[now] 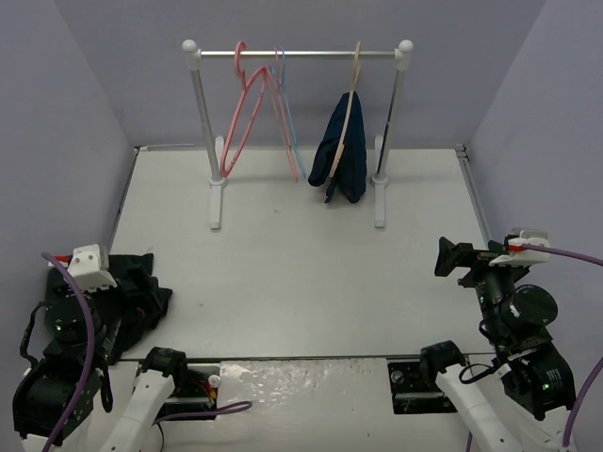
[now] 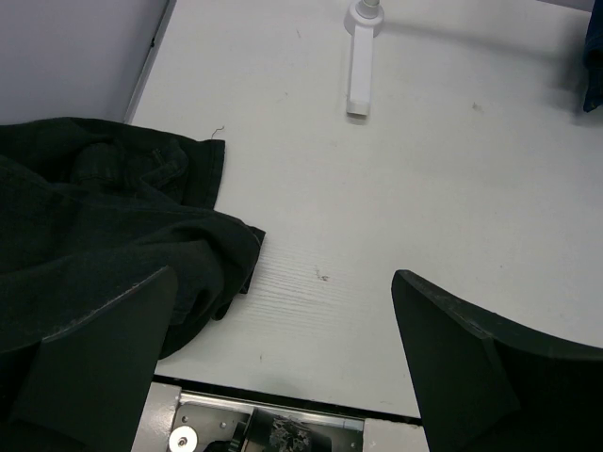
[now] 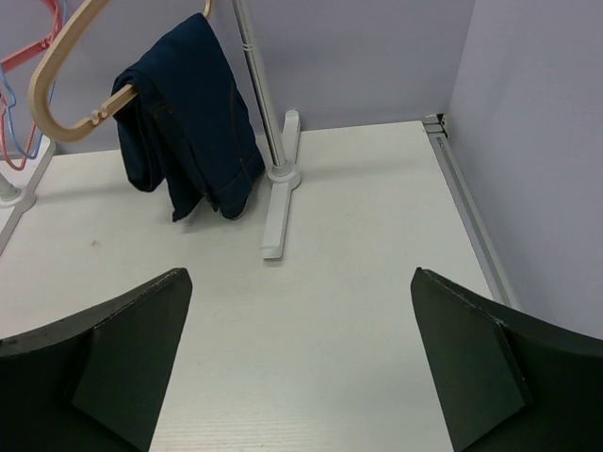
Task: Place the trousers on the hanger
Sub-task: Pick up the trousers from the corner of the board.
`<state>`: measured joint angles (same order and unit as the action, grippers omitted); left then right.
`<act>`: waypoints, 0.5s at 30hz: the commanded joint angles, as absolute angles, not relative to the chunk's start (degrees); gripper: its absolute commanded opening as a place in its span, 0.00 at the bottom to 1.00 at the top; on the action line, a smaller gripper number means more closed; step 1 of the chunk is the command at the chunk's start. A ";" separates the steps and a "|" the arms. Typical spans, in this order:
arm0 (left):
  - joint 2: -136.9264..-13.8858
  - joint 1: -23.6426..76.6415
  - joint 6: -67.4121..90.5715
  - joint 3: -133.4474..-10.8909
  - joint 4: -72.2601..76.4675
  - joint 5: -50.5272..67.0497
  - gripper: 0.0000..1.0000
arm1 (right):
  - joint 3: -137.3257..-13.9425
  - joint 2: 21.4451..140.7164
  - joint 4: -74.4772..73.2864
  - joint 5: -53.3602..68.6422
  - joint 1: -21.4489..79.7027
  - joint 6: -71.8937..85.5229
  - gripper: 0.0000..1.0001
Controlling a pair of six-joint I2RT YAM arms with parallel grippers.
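Note:
The black trousers (image 1: 149, 294) lie crumpled at the near left of the table, and fill the left of the left wrist view (image 2: 94, 217). The salmon-pink hanger (image 1: 241, 118) hangs empty at the left of the rail; a bit of it shows in the right wrist view (image 3: 52, 24). My left gripper (image 1: 130, 282) is open high above the trousers' right edge, with its left finger (image 2: 94, 363) over the fabric and nothing held. My right gripper (image 1: 445, 256) is open and empty over the bare table at the near right; it also shows in the right wrist view (image 3: 297, 367).
A white rail (image 1: 298, 55) stands at the back on two feet (image 1: 216, 202). It also carries a light-blue hanger (image 1: 286, 118) and a tan hanger (image 1: 352, 89) bearing a navy-blue garment (image 1: 343, 158). Purple walls close the sides and back.

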<state>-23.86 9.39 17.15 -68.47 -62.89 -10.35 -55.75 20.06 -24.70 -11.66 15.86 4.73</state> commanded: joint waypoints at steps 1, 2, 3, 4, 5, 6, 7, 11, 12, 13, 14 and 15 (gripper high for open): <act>-25.84 9.67 16.96 -69.79 -61.17 -10.63 0.97 | -56.78 22.06 -20.57 -11.34 16.26 5.25 1.00; -25.88 9.67 17.00 -69.79 -61.17 -10.67 0.97 | -56.70 21.98 -20.53 -11.38 16.22 5.43 1.00; -25.92 9.67 17.05 -69.79 -61.17 -10.72 0.97 | -56.61 21.89 -20.48 -11.42 16.18 5.61 1.00; -26.03 9.67 17.10 -69.84 -61.28 -10.78 0.97 | -56.50 21.89 -20.53 -11.53 16.17 5.99 1.00; -26.16 9.67 17.19 -69.87 -61.35 -10.86 0.97 | -56.40 21.88 -20.54 -11.65 16.17 6.37 1.00; -26.28 9.67 17.32 -69.87 -61.35 -10.98 0.97 | -56.35 21.89 -20.49 -11.81 16.17 6.70 1.00; -26.36 9.67 17.39 -69.87 -61.43 -10.99 0.97 | -56.42 21.96 -20.56 -12.18 16.17 7.00 1.00; -26.88 9.67 17.85 -69.85 -61.55 -11.28 0.97 | -56.26 22.37 -20.57 -12.82 16.17 7.10 1.00; -27.01 9.67 18.15 -69.80 -61.59 -11.32 0.97 | -56.13 22.58 -20.57 -12.53 16.17 6.93 1.00; -27.16 9.67 18.37 -69.79 -61.63 -11.25 0.97 | -56.05 22.88 -20.57 -12.17 16.17 6.81 1.00; -27.32 9.67 18.53 -69.79 -61.67 -11.09 0.97 | -56.01 23.24 -20.57 -11.76 16.17 6.73 1.00; -27.56 9.67 18.61 -69.79 -61.72 -10.92 0.97 | -55.99 23.62 -20.54 -11.43 16.17 6.70 1.00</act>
<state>-24.78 9.39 17.34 -68.47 -63.23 -10.51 -55.75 20.28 -24.69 -11.72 15.86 6.26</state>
